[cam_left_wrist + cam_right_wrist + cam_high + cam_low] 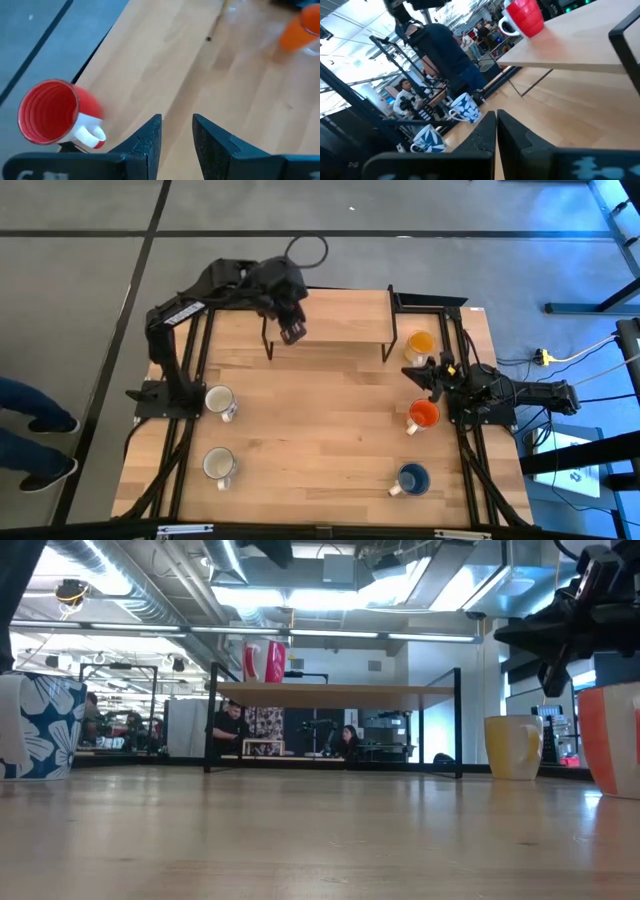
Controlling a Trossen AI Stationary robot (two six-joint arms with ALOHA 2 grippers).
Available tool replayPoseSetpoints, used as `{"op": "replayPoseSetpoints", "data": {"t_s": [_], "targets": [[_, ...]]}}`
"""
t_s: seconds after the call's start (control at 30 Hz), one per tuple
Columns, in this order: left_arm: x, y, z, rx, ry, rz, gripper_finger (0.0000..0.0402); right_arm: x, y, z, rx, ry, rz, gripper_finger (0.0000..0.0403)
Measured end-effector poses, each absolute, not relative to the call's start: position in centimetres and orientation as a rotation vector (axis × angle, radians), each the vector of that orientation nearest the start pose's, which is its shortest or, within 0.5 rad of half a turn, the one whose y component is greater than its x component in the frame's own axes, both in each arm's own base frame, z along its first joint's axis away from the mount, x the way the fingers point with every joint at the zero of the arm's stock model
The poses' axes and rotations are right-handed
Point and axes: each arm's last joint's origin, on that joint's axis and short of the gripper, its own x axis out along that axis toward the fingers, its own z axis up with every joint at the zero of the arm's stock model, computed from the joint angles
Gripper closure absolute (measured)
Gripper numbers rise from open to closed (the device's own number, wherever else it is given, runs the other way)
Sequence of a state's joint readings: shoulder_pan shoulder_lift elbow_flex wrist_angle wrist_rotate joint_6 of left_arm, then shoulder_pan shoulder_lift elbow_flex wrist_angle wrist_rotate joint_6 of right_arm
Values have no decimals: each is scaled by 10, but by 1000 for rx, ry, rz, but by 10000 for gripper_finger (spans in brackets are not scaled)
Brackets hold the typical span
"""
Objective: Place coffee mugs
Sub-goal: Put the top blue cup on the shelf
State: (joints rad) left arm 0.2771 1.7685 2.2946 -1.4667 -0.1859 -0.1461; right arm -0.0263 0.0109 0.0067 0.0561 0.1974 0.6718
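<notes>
**Red mug on the shelf, left gripper empty just beside it**

The red mug [50, 112] stands upright on the raised wooden shelf [340, 315], at the shelf's left end and close to its far edge; in the low view it shows on top of the shelf with its handle turned toward the table's front. The left gripper [291, 330] hangs over the shelf just beside the mug, its fingers [150, 137] partly apart and holding nothing. The mug lies off to one side of those fingers, not between them, and is not touched.

The right gripper [432, 375] sits off the shelf's right end, fingers together, empty, between the yellow-orange mug [421, 342] and the orange-red mug [424, 414]. The blue mug [412, 478] stands farther from the shelf on that same side. The two white patterned mugs [219, 401] stand well clear of the shelf's left front.

Judgement: one mug looks placed, five remain on the table. The left arm is nearer the white pair, the right arm nearer the other three. The shelf is bare from the red mug to its right end, so room is ample; the hazard is the red mug's nearness to the shelf's far edge as the left arm moves off.
</notes>
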Motion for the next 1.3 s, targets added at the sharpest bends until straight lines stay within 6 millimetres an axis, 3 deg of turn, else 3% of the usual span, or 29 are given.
{"op": "replayPoseSetpoints", "data": {"t_s": [0.2,0.33,0.63,0.9,1.3], "targets": [[278,62,464,-109,847,414,298,97,-10,171,678,-149,-250,398],[254,48,462,-96,769,382,298,97,-10,171,677,-157,-264,398],[206,30,438,-173,728,370,298,96,-10,171,671,-159,-264,398],[187,15,402,-233,878,315,298,96,-10,171,686,-156,-265,398],[187,10,329,-310,1213,272,298,96,-10,171,673,-152,-267,398]]}}
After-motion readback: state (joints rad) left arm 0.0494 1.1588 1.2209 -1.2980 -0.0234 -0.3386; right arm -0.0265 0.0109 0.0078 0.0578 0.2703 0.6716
